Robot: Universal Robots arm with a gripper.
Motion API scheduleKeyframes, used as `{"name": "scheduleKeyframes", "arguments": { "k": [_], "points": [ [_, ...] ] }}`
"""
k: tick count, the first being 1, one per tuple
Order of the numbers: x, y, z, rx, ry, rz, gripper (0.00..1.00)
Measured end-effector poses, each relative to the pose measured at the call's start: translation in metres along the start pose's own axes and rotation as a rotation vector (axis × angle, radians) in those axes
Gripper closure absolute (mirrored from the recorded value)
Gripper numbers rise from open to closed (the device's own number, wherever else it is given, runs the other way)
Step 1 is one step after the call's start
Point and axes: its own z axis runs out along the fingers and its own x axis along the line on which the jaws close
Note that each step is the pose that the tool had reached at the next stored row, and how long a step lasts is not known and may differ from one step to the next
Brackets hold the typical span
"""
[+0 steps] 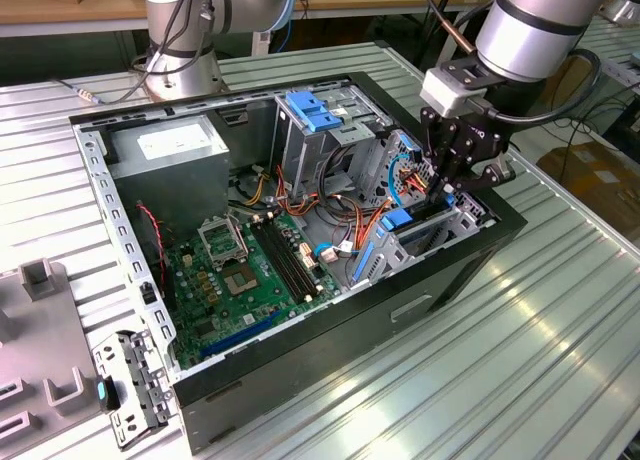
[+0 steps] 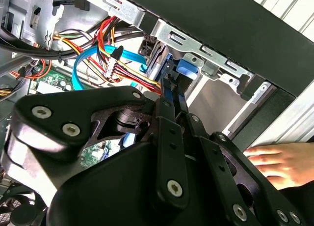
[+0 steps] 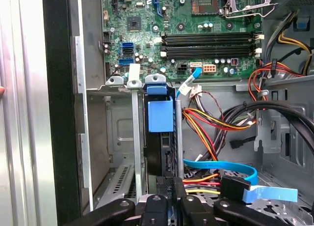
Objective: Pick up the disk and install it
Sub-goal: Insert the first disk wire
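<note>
Black gripper [image 3: 169, 194] fingers sit pinched on the disk's [image 3: 161, 137] near edge — its long axis running straight ahead into the drive cage [image 3: 120, 83].

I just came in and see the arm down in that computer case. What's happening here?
A robot arm is working inside an open computer case on a metal table. Its hand is down at the drive bay at the exterior view's right end of the case, closed on the disk, which stands on edge in the bay slot with its blue carrier tab toward the motherboard. A person's hand rests just outside the case.
</note>
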Motion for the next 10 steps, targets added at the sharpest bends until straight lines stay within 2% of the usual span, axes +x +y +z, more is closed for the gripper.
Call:
{"name": "scheduleKeyframes", "arguments": {
  "k": [10],
  "points": [
    [-0.0033, 0.0009, 0.0002, 0.0, 0.0, 0.001, 0.83]
  ]
}}
